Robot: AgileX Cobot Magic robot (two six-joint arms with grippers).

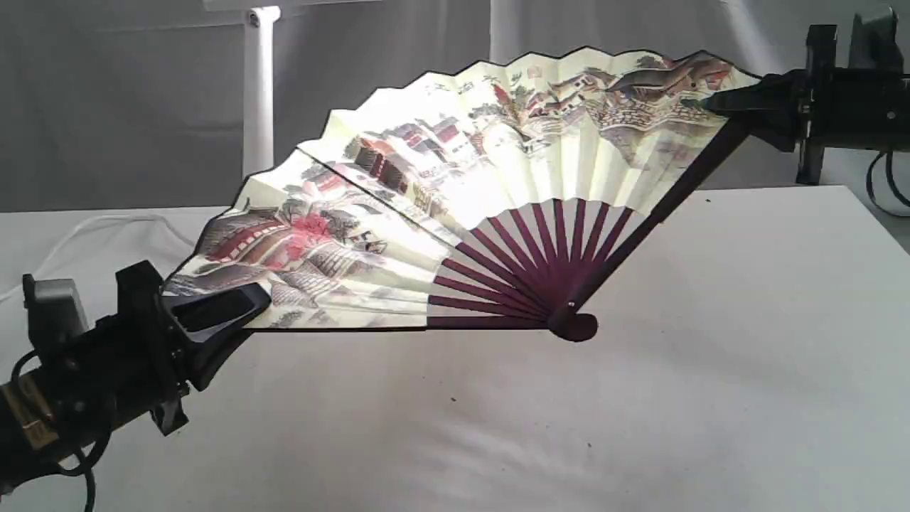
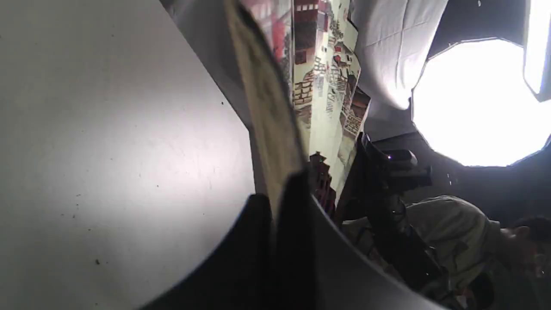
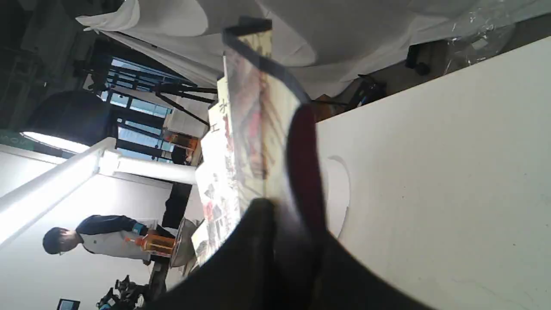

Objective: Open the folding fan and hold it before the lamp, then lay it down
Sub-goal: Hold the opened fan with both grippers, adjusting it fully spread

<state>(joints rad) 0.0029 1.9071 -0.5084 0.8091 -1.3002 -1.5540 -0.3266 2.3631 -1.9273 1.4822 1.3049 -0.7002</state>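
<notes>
The folding fan [image 1: 455,178] is spread wide and held in the air above the white table [image 1: 711,398], its maroon ribs meeting at the pivot [image 1: 572,323] low over the cloth. My left gripper [image 1: 220,313] is shut on the fan's lower left end rib. My right gripper [image 1: 718,103] is shut on the upper right end rib. The lamp's white post [image 1: 259,92] rises behind the fan's left half; its base is hidden in the exterior view. In the wrist views the fan leaf [image 2: 318,73] [image 3: 249,129] runs edge-on out from between the fingers, and the lamp post [image 3: 146,168] shows beyond it.
A white cord [image 1: 85,227] trails over the table at the back left. The table's right edge [image 1: 878,220] drops off near the right arm. A bright studio light [image 2: 473,103] and a seated person [image 2: 452,232] lie beyond the table.
</notes>
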